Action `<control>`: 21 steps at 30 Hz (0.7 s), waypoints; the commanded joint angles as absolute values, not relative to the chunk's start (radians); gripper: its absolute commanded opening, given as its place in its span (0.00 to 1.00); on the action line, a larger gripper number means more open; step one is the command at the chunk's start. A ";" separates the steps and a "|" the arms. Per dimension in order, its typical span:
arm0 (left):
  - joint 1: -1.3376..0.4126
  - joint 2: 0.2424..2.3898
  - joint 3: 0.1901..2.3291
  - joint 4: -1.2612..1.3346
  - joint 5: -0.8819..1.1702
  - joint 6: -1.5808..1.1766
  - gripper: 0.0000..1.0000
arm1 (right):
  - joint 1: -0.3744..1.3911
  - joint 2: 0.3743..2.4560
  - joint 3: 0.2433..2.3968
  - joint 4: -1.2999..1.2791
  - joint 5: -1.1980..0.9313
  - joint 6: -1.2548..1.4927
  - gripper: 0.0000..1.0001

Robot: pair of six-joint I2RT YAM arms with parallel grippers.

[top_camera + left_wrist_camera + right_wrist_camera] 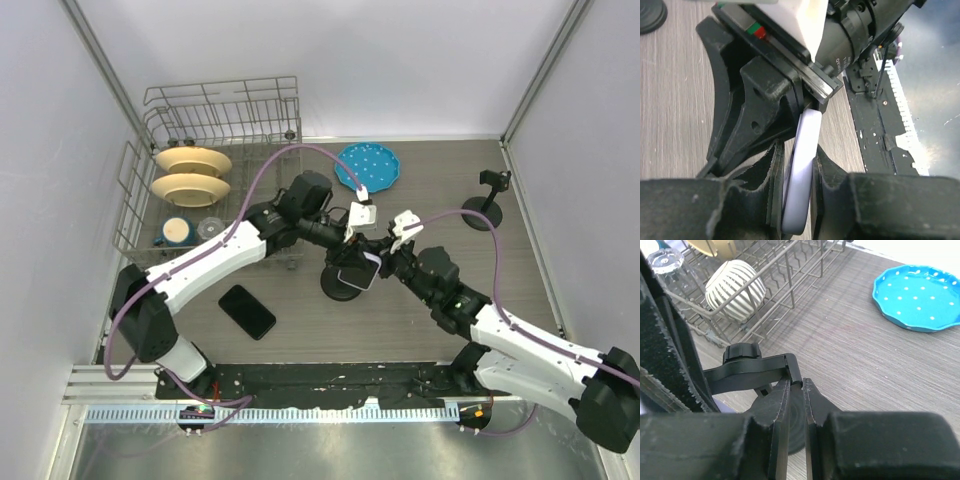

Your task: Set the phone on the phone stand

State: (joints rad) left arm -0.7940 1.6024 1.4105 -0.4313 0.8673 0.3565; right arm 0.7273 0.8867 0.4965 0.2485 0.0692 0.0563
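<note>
Left gripper [797, 192] clamped on phone [805, 145] edge, holding it against stand [341, 285], apparently not yet seated. Right gripper [796, 395] pinched stand upright, probably steadying it for seating.

The grey wood-grain table [440, 338] carries a wire dish rack [222, 100] at its far left. Just right of the rack lies a blue dotted plate [368, 165]. In front of the rack a black phone [247, 311] lies flat. By the rack's near right corner stands a phone stand [340, 285], and well to the right of the rack, a second stand [487, 205].
</note>
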 commanded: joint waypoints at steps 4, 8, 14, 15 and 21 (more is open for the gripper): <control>-0.805 1.448 1.235 -0.002 0.276 0.112 0.00 | 0.885 0.920 0.451 0.491 0.428 0.083 0.01; -0.808 1.411 1.236 0.025 0.414 0.097 0.00 | 0.844 0.917 0.482 0.453 0.298 0.078 0.01; -0.808 1.384 1.201 0.072 0.365 0.043 0.00 | 0.729 0.835 0.456 0.388 0.215 0.087 0.01; -0.807 1.379 1.190 0.086 0.362 0.020 0.00 | 0.713 0.801 0.445 0.402 0.213 0.110 0.01; -0.808 1.342 1.121 0.209 0.507 -0.032 0.00 | 0.681 0.787 0.382 0.526 0.164 0.147 0.01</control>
